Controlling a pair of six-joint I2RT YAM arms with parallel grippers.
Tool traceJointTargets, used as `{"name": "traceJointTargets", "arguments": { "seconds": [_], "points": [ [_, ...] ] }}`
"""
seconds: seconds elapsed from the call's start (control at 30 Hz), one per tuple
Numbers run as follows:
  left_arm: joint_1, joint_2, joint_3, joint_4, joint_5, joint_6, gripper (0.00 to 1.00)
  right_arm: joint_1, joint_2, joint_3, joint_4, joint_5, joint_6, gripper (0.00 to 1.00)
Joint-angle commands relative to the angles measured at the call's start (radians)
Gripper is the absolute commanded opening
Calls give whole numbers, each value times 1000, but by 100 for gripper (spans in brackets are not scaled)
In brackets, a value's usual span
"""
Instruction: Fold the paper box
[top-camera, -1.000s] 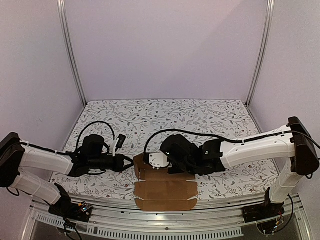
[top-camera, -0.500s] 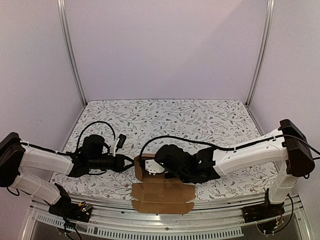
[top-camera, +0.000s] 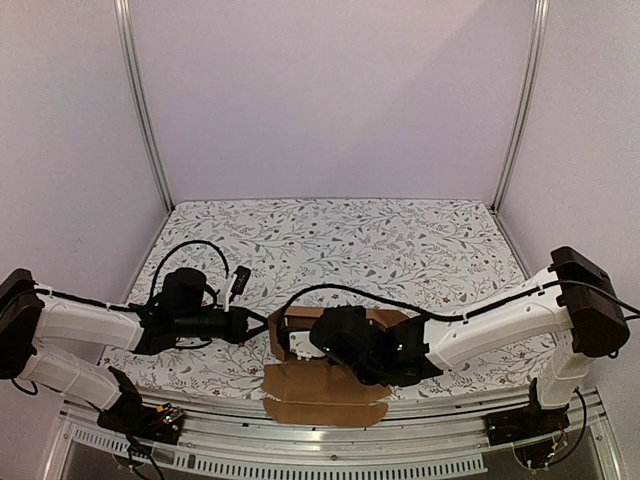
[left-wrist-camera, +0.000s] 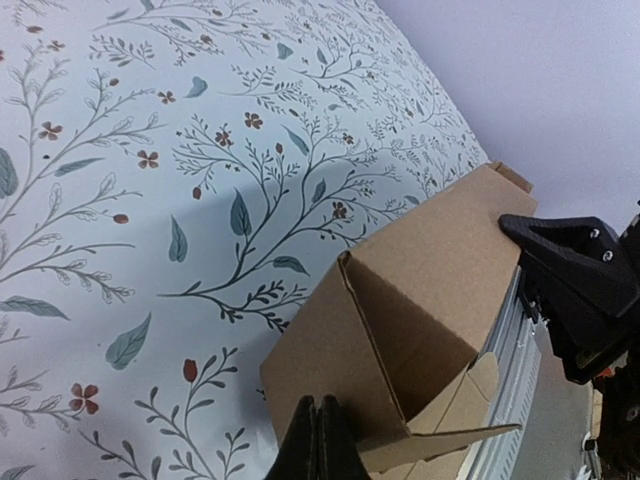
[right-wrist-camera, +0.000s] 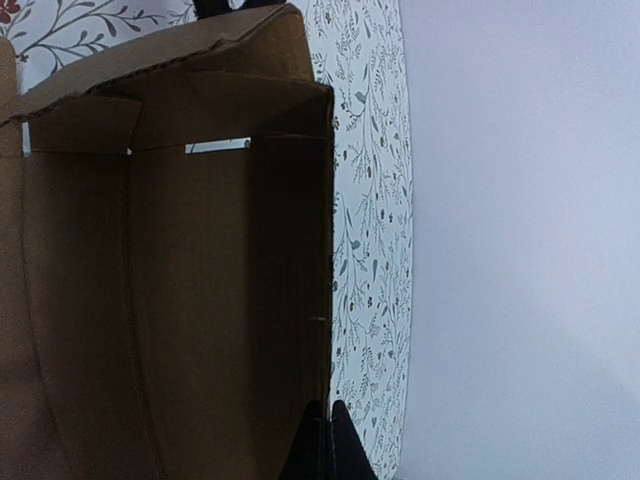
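The paper box (top-camera: 325, 395) is brown cardboard, lying by the table's front edge. Its front flaps lie flat and its rear panels stand up. My left gripper (top-camera: 262, 325) is shut, and its tips (left-wrist-camera: 316, 405) rest against the box's left end panel (left-wrist-camera: 340, 350). My right gripper (top-camera: 340, 348) hovers over the box's middle, its tips hidden under the wrist in the top view. In the right wrist view it is shut (right-wrist-camera: 326, 408), right at the edge of an upright wall (right-wrist-camera: 200, 300). Whether it pinches that edge I cannot tell.
A floral cloth (top-camera: 330, 235) covers the table. An aluminium rail (top-camera: 330, 445) runs along the front edge just below the box. Frame posts (top-camera: 145, 110) (top-camera: 520, 110) stand at the back corners. Black cables (top-camera: 190, 250) loop over both arms.
My right arm has turned a little over the box. The box's rear panel has risen, and the flat flaps have shifted slightly left. The left arm has hardly moved.
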Motion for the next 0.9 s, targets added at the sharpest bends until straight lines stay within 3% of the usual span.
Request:
{"name": "traceJointTargets", "arguments": {
  "seconds": [0.0,0.5,0.7,0.87],
  "points": [
    [-13,-25,-19,-27,5,12,0,24,41,-29,141,104,-73,0],
    [-13,-75,-51,-46,-12,17,0,43,147,-84,535,254,-306,0],
    [-13,-93,-51,-58,-17,19,0,46,195,-117,756,275,-449,0],
    [-13,-109,-47,-84,-33,31,0,46,231,-120,838,277,-516,0]
  ]
}}
